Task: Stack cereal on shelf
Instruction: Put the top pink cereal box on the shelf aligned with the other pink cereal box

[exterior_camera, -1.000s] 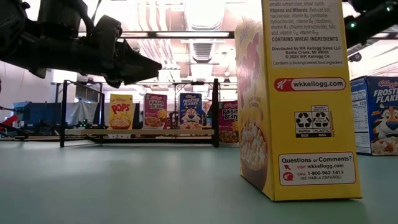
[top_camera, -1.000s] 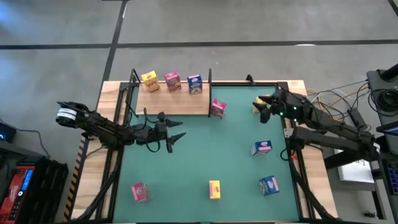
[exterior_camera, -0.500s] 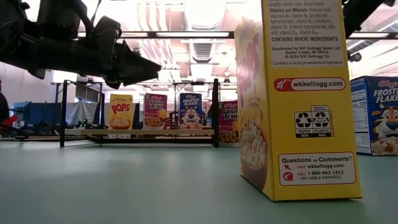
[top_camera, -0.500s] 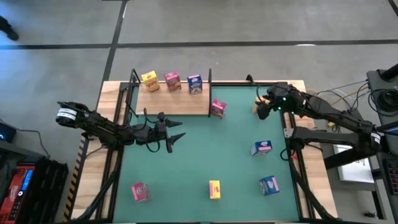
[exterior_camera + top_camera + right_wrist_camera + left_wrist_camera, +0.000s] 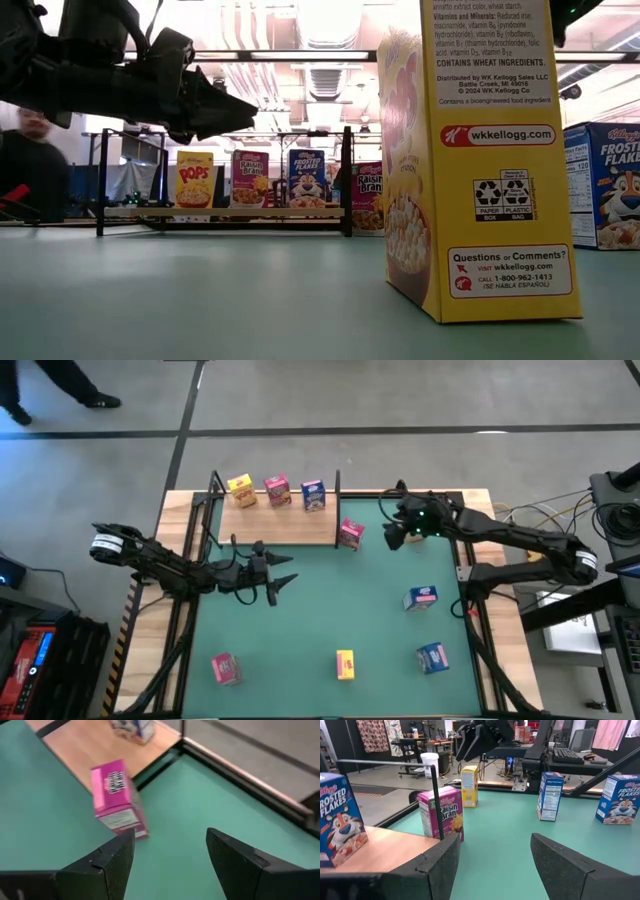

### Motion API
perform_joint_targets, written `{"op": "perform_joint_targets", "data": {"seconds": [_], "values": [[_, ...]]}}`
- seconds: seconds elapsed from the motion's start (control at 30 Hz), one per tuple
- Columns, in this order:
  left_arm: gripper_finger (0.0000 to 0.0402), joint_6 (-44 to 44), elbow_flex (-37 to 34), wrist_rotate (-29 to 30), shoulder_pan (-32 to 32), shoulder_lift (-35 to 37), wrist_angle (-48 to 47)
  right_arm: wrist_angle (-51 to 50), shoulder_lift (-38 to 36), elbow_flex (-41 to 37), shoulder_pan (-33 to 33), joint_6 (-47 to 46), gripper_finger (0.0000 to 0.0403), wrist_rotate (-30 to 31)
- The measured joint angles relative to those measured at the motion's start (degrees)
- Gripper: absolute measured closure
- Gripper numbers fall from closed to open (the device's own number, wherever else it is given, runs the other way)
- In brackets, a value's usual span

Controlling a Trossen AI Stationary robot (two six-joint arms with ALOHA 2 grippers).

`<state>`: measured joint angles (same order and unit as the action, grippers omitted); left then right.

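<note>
The shelf (image 5: 270, 518), a pale board with black uprights, sits at the table's far left. A yellow box (image 5: 240, 490), a pink box (image 5: 277, 490) and a blue box (image 5: 313, 494) stand on it. Another pink box (image 5: 350, 534) stands on the green mat just off the shelf's right end. My right gripper (image 5: 393, 536) hovers open a little to the right of that pink box (image 5: 117, 800), touching nothing. My left gripper (image 5: 282, 582) is open and hovers over the mat near the shelf's near edge. A yellow box (image 5: 469, 786) stands below the right arm.
More boxes stand on the mat: a blue-and-white one (image 5: 421, 598) and a blue one (image 5: 432, 657) at the right, a yellow one (image 5: 345, 664) near the front middle, a pink one (image 5: 226, 668) front left. A person (image 5: 30, 160) passes in the room behind.
My right gripper has travelled from the table's far right corner toward the left, closing in on the pink box beside the shelf, and it has stayed open. The left arm has kept still. A person has walked into view beyond the table.
</note>
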<state>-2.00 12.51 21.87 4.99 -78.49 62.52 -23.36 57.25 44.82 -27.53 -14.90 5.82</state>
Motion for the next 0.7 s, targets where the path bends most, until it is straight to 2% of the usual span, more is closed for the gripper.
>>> {"op": "perform_joint_targets", "data": {"seconds": [0.33, 0.7], "values": [[0.0174, -0.69, -2.62, -0.07, -0.01, 0.58, 2.86, 11.94, 6.6, 0.0, 0.13, 0.13, 0.0167, -9.11], [0.0174, -1.55, -6.05, -0.33, 0.0, 2.31, 6.01, 20.56, 15.63, 0.0, 0.28, -0.05, 0.0167, -10.06]]}}
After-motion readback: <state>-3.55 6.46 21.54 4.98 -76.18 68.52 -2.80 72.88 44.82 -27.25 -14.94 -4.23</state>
